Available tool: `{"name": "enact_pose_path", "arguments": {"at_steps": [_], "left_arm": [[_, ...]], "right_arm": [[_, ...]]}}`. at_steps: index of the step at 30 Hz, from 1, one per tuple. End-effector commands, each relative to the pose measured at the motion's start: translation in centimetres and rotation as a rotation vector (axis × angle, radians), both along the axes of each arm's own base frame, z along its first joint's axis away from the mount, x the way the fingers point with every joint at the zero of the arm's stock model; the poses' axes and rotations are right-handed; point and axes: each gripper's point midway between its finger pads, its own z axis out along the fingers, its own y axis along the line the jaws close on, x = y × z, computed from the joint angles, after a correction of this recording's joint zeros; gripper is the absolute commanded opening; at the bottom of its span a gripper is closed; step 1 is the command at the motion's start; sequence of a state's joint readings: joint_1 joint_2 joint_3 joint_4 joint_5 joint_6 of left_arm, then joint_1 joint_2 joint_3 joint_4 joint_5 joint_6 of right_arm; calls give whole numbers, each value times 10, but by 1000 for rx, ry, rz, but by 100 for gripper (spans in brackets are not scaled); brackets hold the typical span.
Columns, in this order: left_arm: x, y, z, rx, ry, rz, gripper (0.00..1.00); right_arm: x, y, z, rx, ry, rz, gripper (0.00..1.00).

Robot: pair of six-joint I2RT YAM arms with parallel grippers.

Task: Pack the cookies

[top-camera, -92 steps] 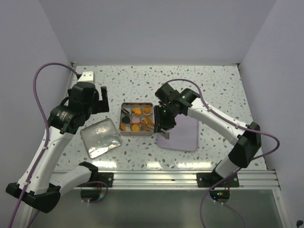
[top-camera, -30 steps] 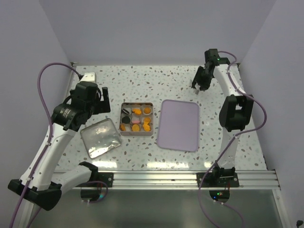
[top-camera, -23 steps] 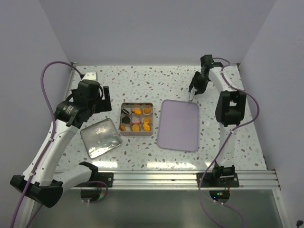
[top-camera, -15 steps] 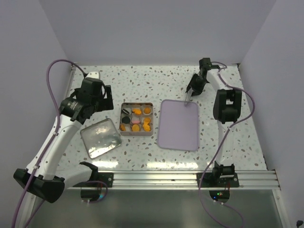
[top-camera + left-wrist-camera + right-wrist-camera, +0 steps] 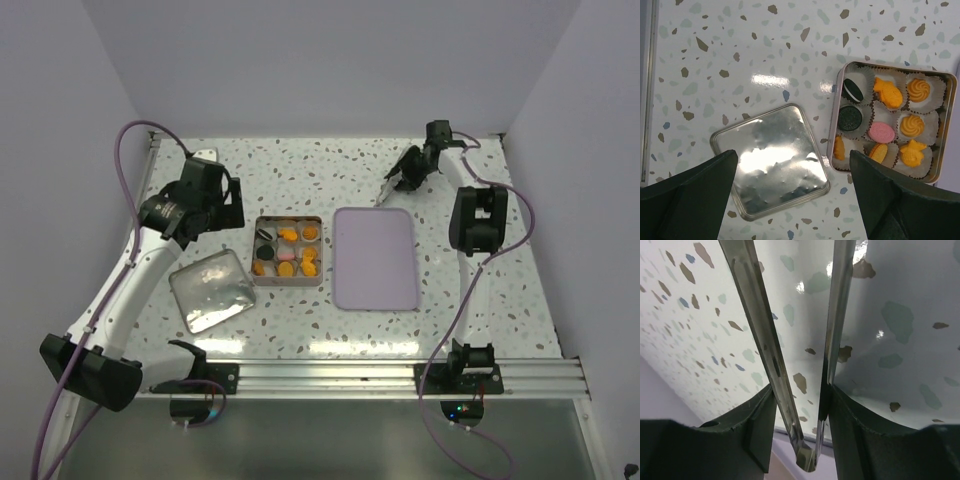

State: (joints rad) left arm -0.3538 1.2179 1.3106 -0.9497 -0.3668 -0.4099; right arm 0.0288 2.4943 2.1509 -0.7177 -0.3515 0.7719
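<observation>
Small round cookies [image 5: 881, 132] are seated in the square metal tin [image 5: 288, 283]; the flat silver lid [image 5: 771, 160] left of it likely must be fitted next. The left end effector [image 5: 222, 203] is spread; thin metal tongs [image 5: 762, 335] are pinched by the right end effector [image 5: 415, 172].

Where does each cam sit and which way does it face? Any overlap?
Top external: high behind the robot, looking down on the speckled table; the left arm and right arm show whole.
Left wrist: on the left arm, facing slantwise down at the square silver lid and the open square metal tin of cookies; its two black fingers frame the bottom corners.
Right wrist: close over the table, looking along the thin metal tongs clamped between its dark fingers.
Shared: top and left wrist both show lid and tin.
</observation>
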Motion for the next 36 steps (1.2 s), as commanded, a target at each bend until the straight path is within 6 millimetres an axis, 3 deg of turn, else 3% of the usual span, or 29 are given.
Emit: {"name": "enact_pose_path", "arguments": {"at_steps": [1,4,7,17,21,24,27,28,31,32,34,36], "left_arm": [[8,-2,16,-43,-70,13,100],[6,-1,18,-40,-73,12,100],[2,2,21,-33,-80,16,100],[-10,7,21,-48,-96,24,100],[-13,8,25,-56,-109,25,100],[-17,9,28,-65,-120,29,100],[-22,10,31,-80,-131,37,100],[-23,10,31,-83,-130,35,100],[-28,8,30,-107,-131,38,100],[-30,8,31,-116,-138,40,100],[-33,8,27,-122,-131,38,100],[-37,8,21,-122,-119,38,100]], "right_arm": [[21,10,-4,138,-15,-72,47],[31,12,-3,156,-41,-106,47],[27,10,-10,139,-21,-134,50],[-16,-3,-21,-19,38,-93,72],[-22,-7,-1,-46,6,-76,83],[-27,-7,9,-58,-6,-59,86],[-35,-2,34,-55,-48,-32,91],[-36,0,53,-55,-89,-23,92],[-54,8,65,-63,-111,25,95],[-59,13,87,-63,-155,40,96],[-75,14,95,-78,-162,68,97],[-89,15,125,-86,-223,84,98]]}}
